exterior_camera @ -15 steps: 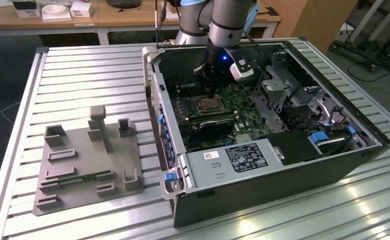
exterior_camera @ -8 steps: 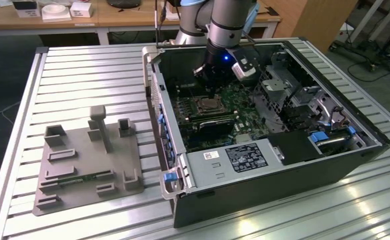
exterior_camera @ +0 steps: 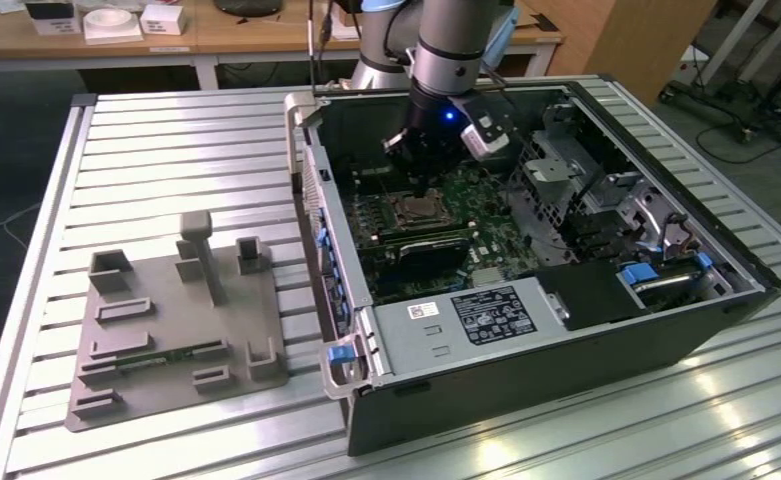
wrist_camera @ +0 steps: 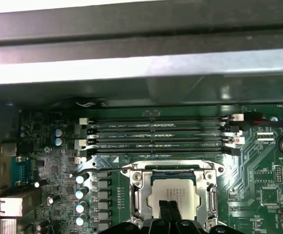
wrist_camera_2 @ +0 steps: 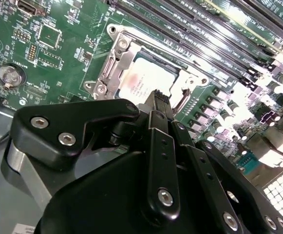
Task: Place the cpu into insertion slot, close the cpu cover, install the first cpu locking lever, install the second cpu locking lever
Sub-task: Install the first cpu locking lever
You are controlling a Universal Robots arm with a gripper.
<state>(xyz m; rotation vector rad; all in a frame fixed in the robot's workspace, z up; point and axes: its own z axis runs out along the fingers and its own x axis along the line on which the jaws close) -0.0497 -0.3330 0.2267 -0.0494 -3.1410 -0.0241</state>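
The cpu (wrist_camera: 176, 194) lies flat in the motherboard socket, its silvery top showing in both wrist views (wrist_camera_2: 142, 80). The cpu cover (wrist_camera: 140, 191), a silver frame with an open centre, lies down around the chip (wrist_camera_2: 113, 62). A thin wire locking lever (wrist_camera: 98, 170) runs along one socket edge, and its end sticks out past the socket corner. Whether it is latched I cannot tell. My gripper (wrist_camera: 168, 210) hangs just above the socket edge, its two black fingers pressed together on nothing (wrist_camera_2: 158, 96). In the exterior view the gripper (exterior_camera: 421, 190) is inside the open computer case, over the socket (exterior_camera: 420, 210).
Memory slots (wrist_camera: 160, 134) run beside the socket, and the case wall (wrist_camera: 141, 73) rises behind them. A white-labelled silver power box (exterior_camera: 490, 312) sits at the case's near end. A grey fixture plate (exterior_camera: 177, 320) lies on the slatted table at the exterior view's left.
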